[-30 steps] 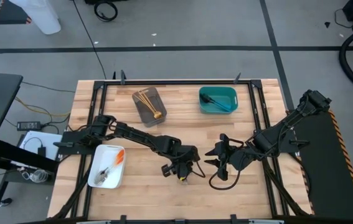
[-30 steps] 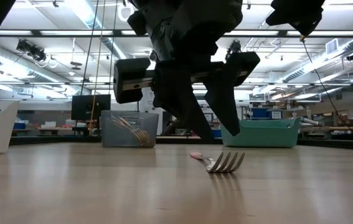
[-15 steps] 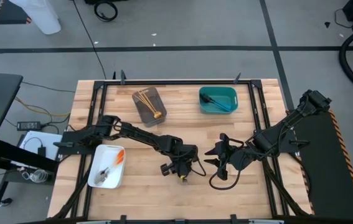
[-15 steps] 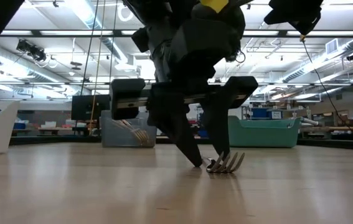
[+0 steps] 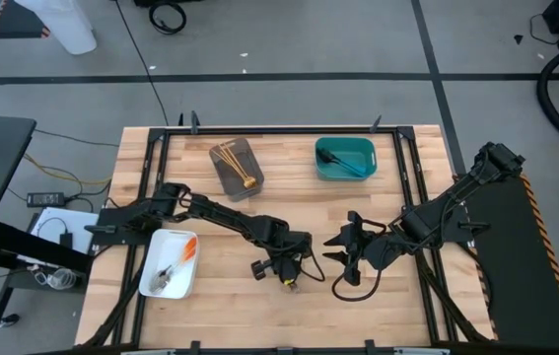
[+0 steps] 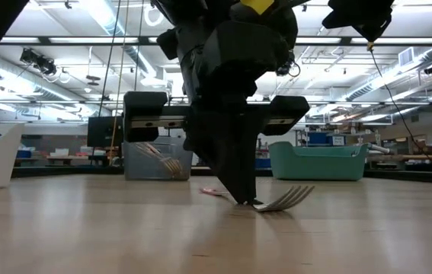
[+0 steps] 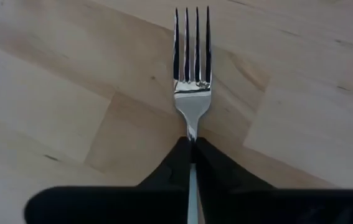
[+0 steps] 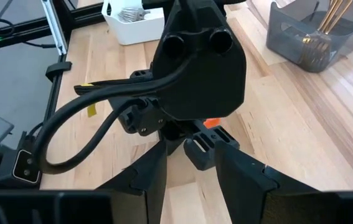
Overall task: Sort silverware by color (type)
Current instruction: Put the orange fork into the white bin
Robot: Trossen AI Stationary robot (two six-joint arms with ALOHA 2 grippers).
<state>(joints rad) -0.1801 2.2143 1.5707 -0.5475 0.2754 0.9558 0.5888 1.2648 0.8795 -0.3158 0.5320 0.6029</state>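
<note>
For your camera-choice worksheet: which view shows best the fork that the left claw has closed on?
The left wrist view: the fork fills it, tines clear, neck pinched in the left claw. The low view shows it side-on, tines lifted. The high view hides most of it under the arm. The right wrist view shows only an orange bit.

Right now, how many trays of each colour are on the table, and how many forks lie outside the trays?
grey tray: 1
teal tray: 1
white tray: 1
fork outside the trays, gripped by the left tool: 1
Total: 4
</note>
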